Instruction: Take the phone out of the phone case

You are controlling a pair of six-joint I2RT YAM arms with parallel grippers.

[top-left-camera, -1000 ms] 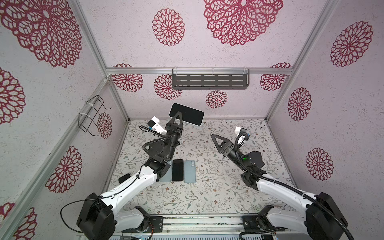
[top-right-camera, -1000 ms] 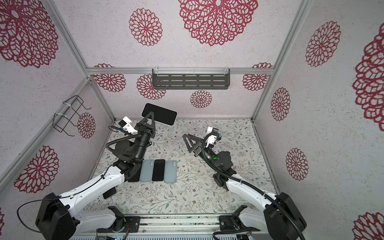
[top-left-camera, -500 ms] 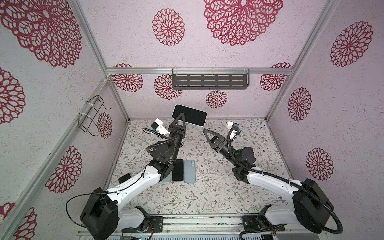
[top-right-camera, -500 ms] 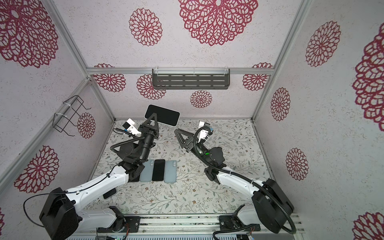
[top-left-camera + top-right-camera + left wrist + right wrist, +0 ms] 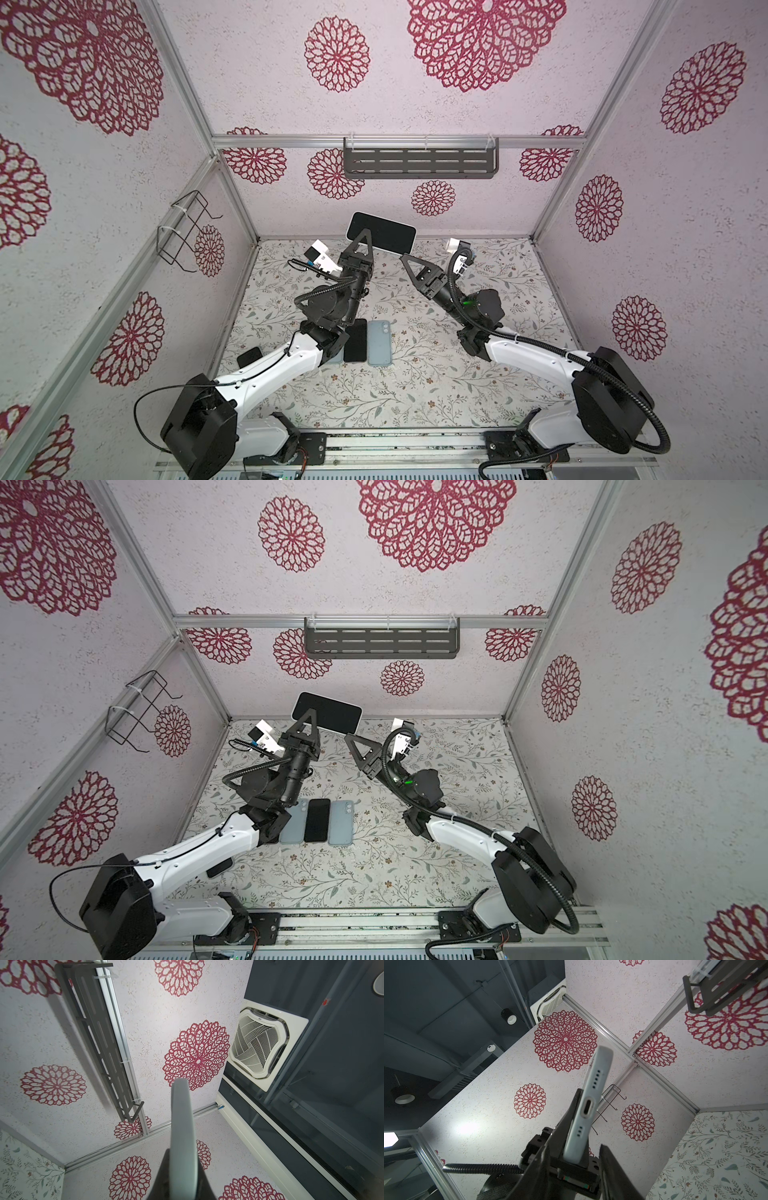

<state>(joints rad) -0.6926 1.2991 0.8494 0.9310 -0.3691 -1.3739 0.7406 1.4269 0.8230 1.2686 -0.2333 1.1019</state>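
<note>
No text, brand or number can be read, not even on the phone case [image 5: 593, 1086]; a tiny dark mark on the ceiling air-conditioner panel [image 5: 268, 1043] is illegible.

The left arm [image 5: 199, 854] partly covers the leftmost pale-blue piece [image 5: 296, 829].

- the phone [image 5: 386, 236] is a slim slab with rounded corners and a black, unlit screen; it sits fully inside its case, and the screen shows in both top views.
- the case [image 5: 588, 1105] is pale blue-grey and matte; its short end shows a charging-port slot with rows of small round holes on either side.
- the cased phone hangs in the air over the far end of the table [image 5: 415, 395], long side running across and slightly tilted, pinched near one end by the left gripper [image 5: 365, 232].
</note>
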